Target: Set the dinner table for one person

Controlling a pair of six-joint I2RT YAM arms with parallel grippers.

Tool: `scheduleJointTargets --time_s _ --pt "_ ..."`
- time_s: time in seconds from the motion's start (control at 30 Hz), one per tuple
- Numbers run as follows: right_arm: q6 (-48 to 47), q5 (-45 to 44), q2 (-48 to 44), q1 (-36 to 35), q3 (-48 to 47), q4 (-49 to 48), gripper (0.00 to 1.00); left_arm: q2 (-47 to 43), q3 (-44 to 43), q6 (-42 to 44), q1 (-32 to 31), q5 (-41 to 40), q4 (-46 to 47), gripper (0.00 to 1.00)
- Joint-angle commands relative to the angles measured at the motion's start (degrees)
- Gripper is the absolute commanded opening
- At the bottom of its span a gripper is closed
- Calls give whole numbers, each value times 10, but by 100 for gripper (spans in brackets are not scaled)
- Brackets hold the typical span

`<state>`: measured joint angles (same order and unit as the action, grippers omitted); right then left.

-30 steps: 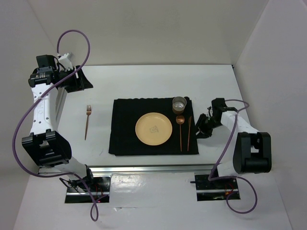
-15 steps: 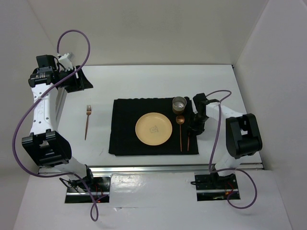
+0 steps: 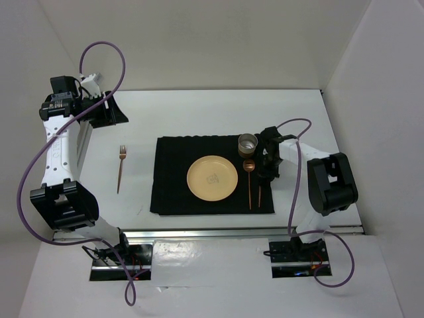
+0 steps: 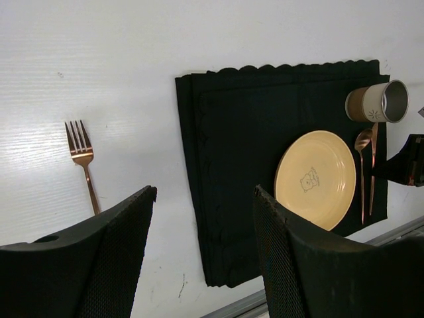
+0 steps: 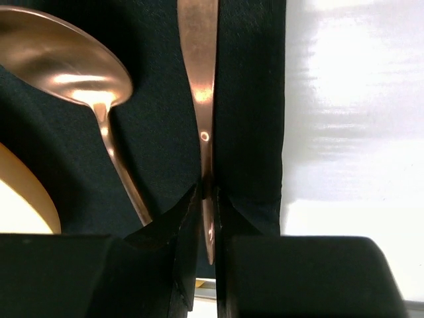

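Alignment seems why your right pincer clamps the copper knife just right of the spoon, on the placemat centred on the white desk, while your left pincer hangs wide far left.

The white tabletop was seen past the two black fingers of the left pincer, which were spread well apart with nothing between them. A copper fork was laid left of a black placemat. On the placemat were set a yellow plate, a spoon and a knife just right of it, and a cup at their far ends.
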<state>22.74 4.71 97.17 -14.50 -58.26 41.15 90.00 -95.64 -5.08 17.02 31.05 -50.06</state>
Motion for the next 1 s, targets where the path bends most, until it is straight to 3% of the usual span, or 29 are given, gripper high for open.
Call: scheduleJointTargets --time_s 0.0,0.43,0.8,0.83,0.9,0.97 --pt "-30 -13 9 -4 -26 -26 16 1 -4 14 3 17 0 68" --pt "-53 8 1 -10 -8 -55 16 1 -10 19 3 17 -6 68" --pt "-35 -23 1 -10 -1 -3 17 6 -10 19 3 17 -6 68" --pt "-35 -23 1 -10 5 -3 20 6 -10 19 3 17 -6 68" --pt "-26 -18 1 -10 5 -3 35 6 -10 25 3 5 -6 68" --pt "-20 -12 -4 -10 -2 3 58 6 -10 31 3 -31 -6 68"
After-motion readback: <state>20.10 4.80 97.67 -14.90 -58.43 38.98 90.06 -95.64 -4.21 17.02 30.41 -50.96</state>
